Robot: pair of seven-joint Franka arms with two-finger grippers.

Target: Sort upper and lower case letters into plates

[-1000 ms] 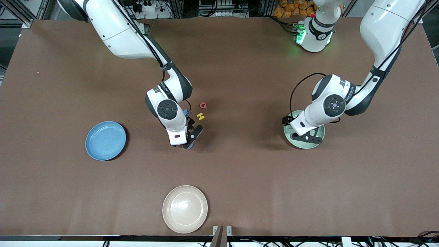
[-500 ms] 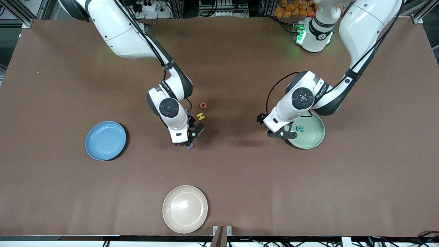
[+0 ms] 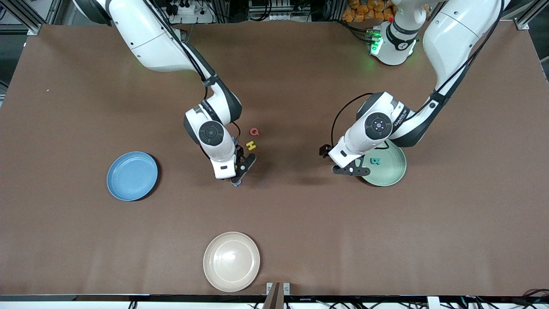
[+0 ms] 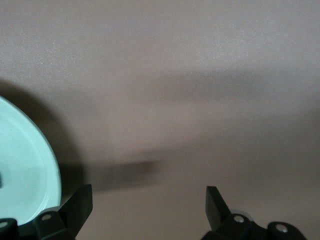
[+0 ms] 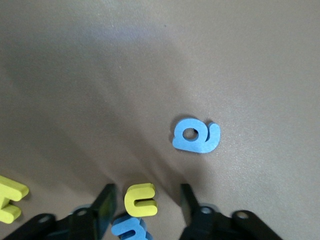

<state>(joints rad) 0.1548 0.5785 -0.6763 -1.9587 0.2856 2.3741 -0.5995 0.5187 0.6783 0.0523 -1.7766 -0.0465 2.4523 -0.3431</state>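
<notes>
Seeing right gripper low over the letter cluster mid-table, slightly toward the right arm's end. Jaws part-open, straddling a small chunky yellow foam letter that reads as a lower-case c or u, with a gap on both sides, so nothing gripped yet. Straddling probably done to line up a clean pinch across the narrow width. Tight spot: a blue letter touching or just beside the yellow one, half hidden under the gripper, can't tell which letter. Another rounded blue letter lying apart from both. Also loose on the table: a yellow H and a red rounded letter, just beside each other and farther from the front camera than the gripper. Risk of dragging the hidden blue neighbour along when pinching. Left gripper waiting, wide open and empty, over bare table just beside the rim of the pale mint-green round plate toward the left arm's end. Inside it one teal B, so treating mint as the upper-case dish. Plain blue round plate toward the right arm's end showing no letters, presumably for lower case and within the right arm's reach. Cream-white round plate at the table edge nearest the front camera, unused. Judging the sort as barely begun.
</notes>
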